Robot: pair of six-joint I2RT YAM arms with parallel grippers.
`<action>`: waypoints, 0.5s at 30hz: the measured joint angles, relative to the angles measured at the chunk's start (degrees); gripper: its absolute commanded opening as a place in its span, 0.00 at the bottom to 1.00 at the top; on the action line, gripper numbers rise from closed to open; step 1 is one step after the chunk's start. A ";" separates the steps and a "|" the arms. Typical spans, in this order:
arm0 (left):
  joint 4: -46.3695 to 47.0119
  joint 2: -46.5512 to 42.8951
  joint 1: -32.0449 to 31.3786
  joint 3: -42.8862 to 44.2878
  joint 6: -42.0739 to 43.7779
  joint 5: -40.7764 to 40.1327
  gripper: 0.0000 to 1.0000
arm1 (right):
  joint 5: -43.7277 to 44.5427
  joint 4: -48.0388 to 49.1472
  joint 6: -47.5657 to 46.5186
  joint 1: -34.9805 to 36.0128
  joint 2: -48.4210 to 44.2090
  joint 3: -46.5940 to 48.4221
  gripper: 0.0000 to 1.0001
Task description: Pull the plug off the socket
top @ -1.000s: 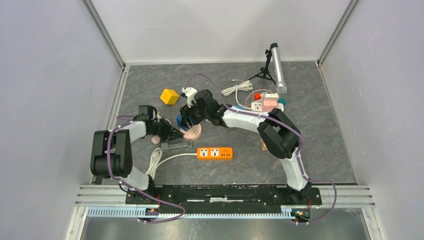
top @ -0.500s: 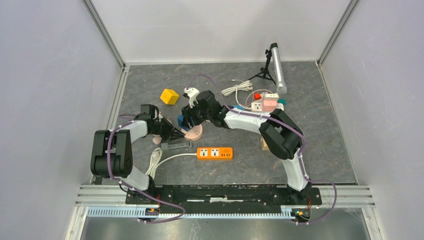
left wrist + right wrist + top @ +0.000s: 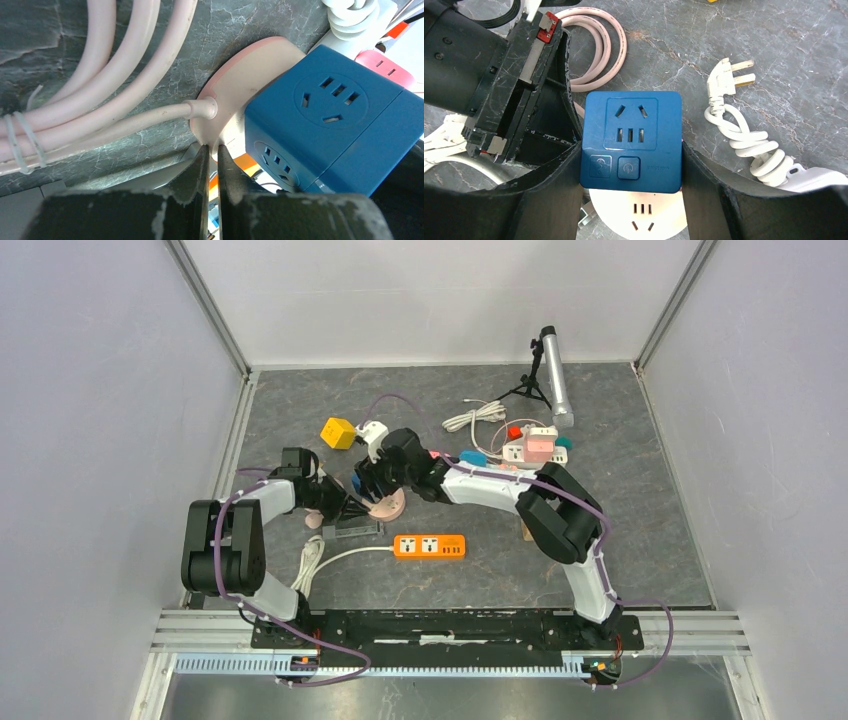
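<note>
On the grey table (image 3: 620,540) lie a yellow cube (image 3: 339,432), an orange power strip (image 3: 429,546) and, seemingly, a pink socket (image 3: 389,507).

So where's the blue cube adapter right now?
In the right wrist view the blue cube adapter sits dead centre, clamped in the right gripper, just over the round pink socket, with a coiled white cable to its right.

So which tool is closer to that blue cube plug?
Right. The right tool clasps the blue cube plug on both sides; the left tool, shut, sits at the pink socket beside it.
</note>
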 measured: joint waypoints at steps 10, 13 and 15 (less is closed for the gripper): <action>-0.17 0.00 -0.20 0.15 0.02 -0.11 0.10 | -5.29 -0.68 4.74 -2.62 0.00 0.33 0.00; -0.09 0.02 -0.33 0.24 0.02 -0.15 0.11 | -5.68 -1.11 4.70 -2.86 0.00 0.33 0.00; -0.11 0.02 -0.33 0.24 0.02 -0.17 0.11 | -3.85 -1.27 2.95 -1.92 -0.02 0.35 0.00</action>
